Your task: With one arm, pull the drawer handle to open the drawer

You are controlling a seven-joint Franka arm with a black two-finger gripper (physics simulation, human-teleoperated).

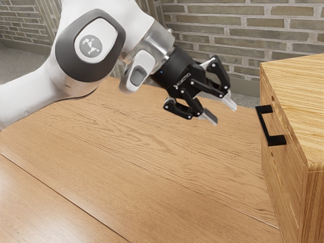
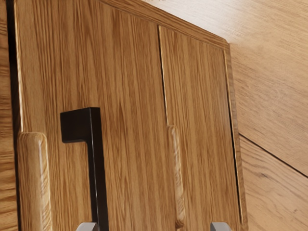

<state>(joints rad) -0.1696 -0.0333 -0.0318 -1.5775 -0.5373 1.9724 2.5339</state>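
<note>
A wooden cabinet (image 1: 296,106) stands at the exterior view's right, with a black bar handle (image 1: 269,125) on its upper drawer front. My black gripper (image 1: 221,109) hangs open in the air, a short way off the handle toward the exterior view's left, its fingers pointing at the cabinet. The wrist view looks straight at the drawer front (image 2: 125,96); the black handle (image 2: 89,154) stands out from it, and two grey fingertips (image 2: 86,226) peek in at the picture's edge, one just by the handle's bar.
The wooden table (image 1: 131,167) stretches under the arm, with a seam line running across it. A brick wall (image 1: 243,25) closes the back. Wooden knob-like handles (image 2: 175,178) sit on the cabinet's other fronts.
</note>
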